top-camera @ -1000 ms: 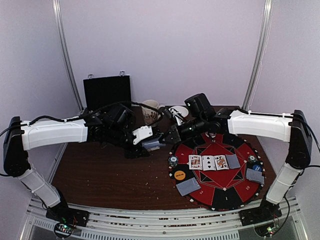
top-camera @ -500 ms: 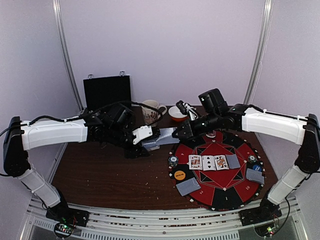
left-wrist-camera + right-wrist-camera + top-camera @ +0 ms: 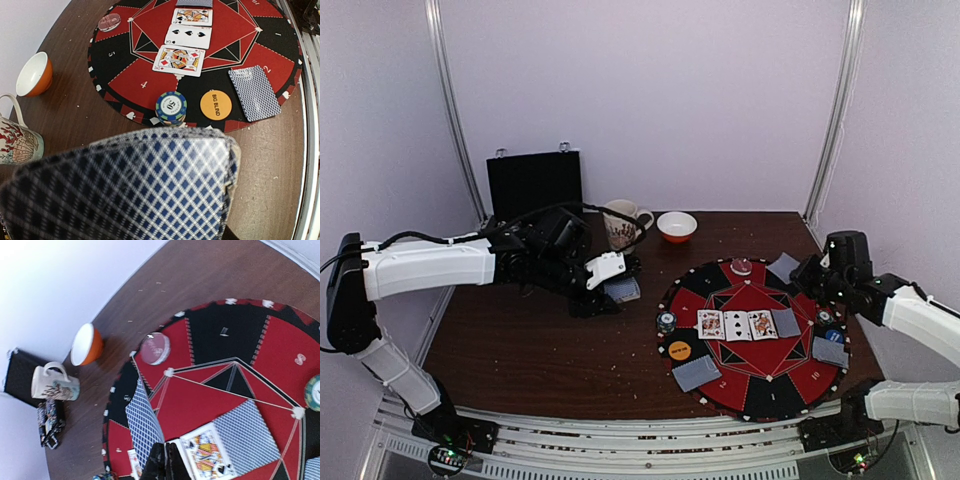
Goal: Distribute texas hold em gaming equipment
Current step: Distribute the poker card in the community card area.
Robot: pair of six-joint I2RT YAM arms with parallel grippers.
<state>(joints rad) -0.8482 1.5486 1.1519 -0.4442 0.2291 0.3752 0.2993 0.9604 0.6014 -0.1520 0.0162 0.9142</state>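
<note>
From above, we see the left hand (image 3: 617,288) clamped on the deck (image 3: 624,291) mid-worktop (image 3: 520,340), the right hand (image 3: 798,270) near the right edge; left wrist view: deck looming before a chip stack (image 3: 171,107); right wrist view: one card (image 3: 142,425) pinched in its fingers (image 3: 158,465).

Brown table (image 3: 520,340) with mat (image 3: 750,362), mug (image 3: 620,225), bowl (image 3: 677,226)

Top external camera looks down from high behind the near edge, taking in the whole table (image 3: 520,340). Left wrist camera peers past a close, blurred deck (image 3: 125,185) toward the mat (image 3: 120,55); right wrist camera hangs over it. All 3 share mat, bowl (image 3: 677,226) and mug (image 3: 620,222).
</note>
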